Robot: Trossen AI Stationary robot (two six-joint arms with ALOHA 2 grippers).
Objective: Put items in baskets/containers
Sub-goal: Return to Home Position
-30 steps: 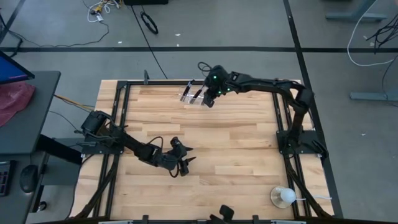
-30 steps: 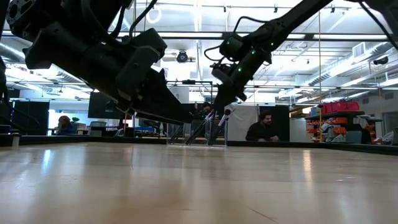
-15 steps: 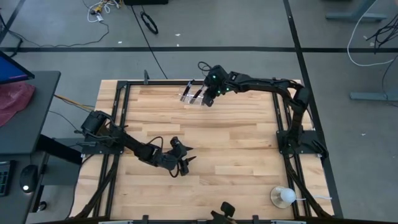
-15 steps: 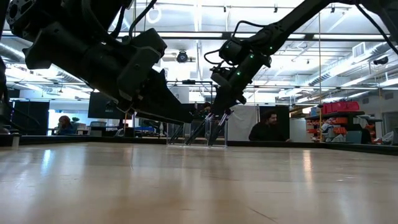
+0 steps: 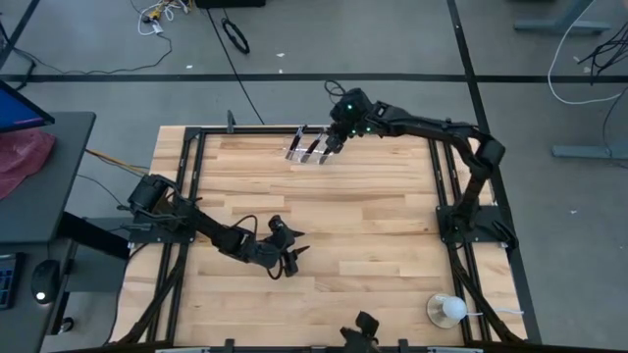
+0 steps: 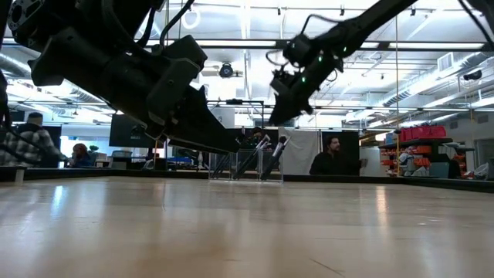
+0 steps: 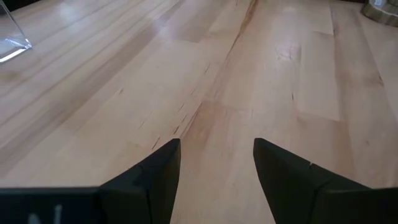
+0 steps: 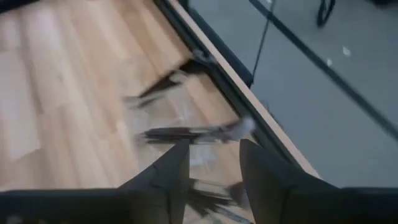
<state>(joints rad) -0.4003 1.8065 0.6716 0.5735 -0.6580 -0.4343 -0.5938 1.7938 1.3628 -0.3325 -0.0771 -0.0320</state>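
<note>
A small clear holder (image 5: 300,154) stands near the table's far edge, and several thin black brushes (image 5: 314,146) lean in it. In the low view their tips (image 6: 278,144) stick up over its rim (image 6: 245,174). My right gripper (image 5: 337,140) hangs open just above and to the right of the holder, pointing slantwise down, with nothing between its fingers (image 8: 174,171). In the right wrist view the brushes (image 8: 186,133) show blurred beyond the fingertips. My left gripper (image 5: 290,261) waits open low over the bare wood at the near left, fingers (image 7: 163,163) apart.
A white ball on a metal round base (image 5: 449,310) stands at the near right corner. Black frame rails (image 5: 449,186) run along the table's sides. Bare wood lies between the two arms. People (image 6: 327,158) show in the room behind.
My right gripper has let go of a brush, which now leans in the holder with the others. The gripper has risen and drawn back a little toward the table's far right, clear of the holder.
</note>
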